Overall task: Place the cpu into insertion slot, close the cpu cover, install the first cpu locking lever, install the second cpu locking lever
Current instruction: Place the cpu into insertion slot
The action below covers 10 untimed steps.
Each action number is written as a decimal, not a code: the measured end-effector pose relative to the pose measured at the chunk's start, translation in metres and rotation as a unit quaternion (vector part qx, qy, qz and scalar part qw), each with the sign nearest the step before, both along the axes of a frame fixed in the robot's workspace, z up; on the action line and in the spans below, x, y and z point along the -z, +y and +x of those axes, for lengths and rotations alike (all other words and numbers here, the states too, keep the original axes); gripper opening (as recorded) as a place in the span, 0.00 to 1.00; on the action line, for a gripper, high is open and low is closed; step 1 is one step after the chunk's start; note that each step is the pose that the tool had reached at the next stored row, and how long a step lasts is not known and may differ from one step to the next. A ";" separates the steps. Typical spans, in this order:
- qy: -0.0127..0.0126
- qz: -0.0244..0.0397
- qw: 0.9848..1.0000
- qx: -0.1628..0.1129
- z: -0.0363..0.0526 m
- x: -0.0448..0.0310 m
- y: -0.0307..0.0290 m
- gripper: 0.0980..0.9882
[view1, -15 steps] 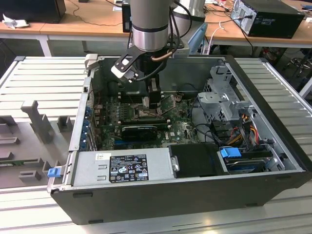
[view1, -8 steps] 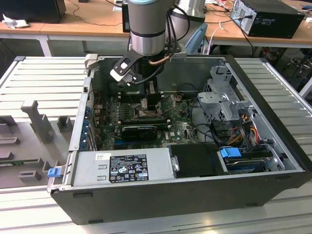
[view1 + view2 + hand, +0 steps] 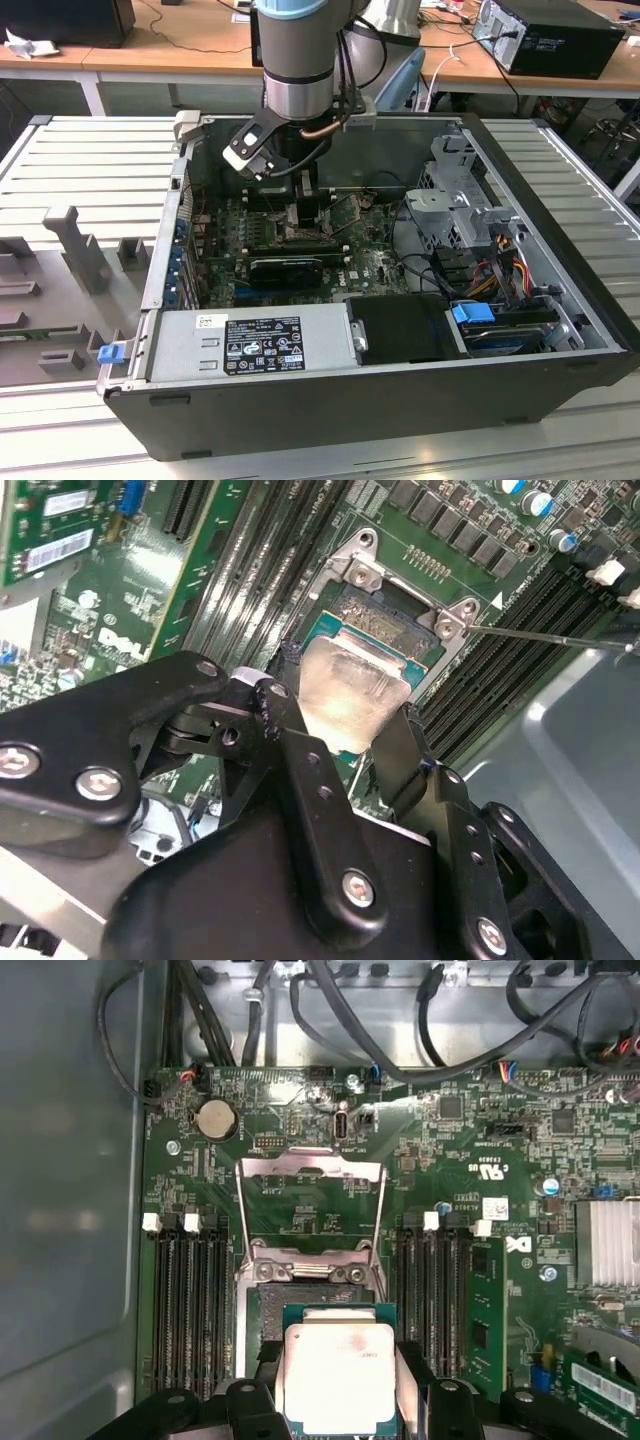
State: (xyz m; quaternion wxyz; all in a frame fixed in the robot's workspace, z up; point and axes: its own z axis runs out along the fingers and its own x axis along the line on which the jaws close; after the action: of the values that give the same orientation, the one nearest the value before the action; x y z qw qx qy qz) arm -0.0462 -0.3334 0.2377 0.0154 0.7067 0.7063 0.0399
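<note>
The jaws of the gripper [image 3: 345, 718] are clamped on the cpu [image 3: 352, 680], one black finger on each of two opposite edges, as the second wrist view shows. The shiny grey top faces up and nothing presses on it. Just past the chip lies the insertion slot [image 3: 388, 615], with its dark middle and metal rim partly showing. In the first wrist view the cpu sits between the same two fingers, over the near part of the insertion slot. I think it hangs a little above the slot, but I cannot tell for sure if they touch. The cpu cover [image 3: 310, 1168] is flipped open beyond the slot, so the way in is free. In the exterior view the arm [image 3: 295, 60] reaches down into the open computer case [image 3: 380, 400], over the green motherboard [image 3: 375, 265]. The chip looks small, thin and light, so I think it needs only a soft squeeze. It is hard and will not bend, but the smooth metal may be slippery. The underside and the slot are likely easy to hurt. The bare edges look like the best place to hold it, flat and level.
</note>
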 end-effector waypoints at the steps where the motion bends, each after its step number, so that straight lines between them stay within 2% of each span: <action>1: 0.000 0.000 1.000 0.001 -0.0005 0.0039 0.0018 0.48; 4: 0.001 0.000 1.000 0.003 -0.0004 0.0123 0.0061 0.48; 8: 0.001 0.000 1.000 0.015 -0.0005 0.0175 0.0075 0.48; 10: 0.002 0.000 1.000 0.015 -0.0004 0.0209 0.0087 0.48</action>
State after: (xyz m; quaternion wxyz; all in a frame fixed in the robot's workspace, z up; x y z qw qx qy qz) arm -0.0465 -0.3247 0.2168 0.0142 0.7173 0.6955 0.0380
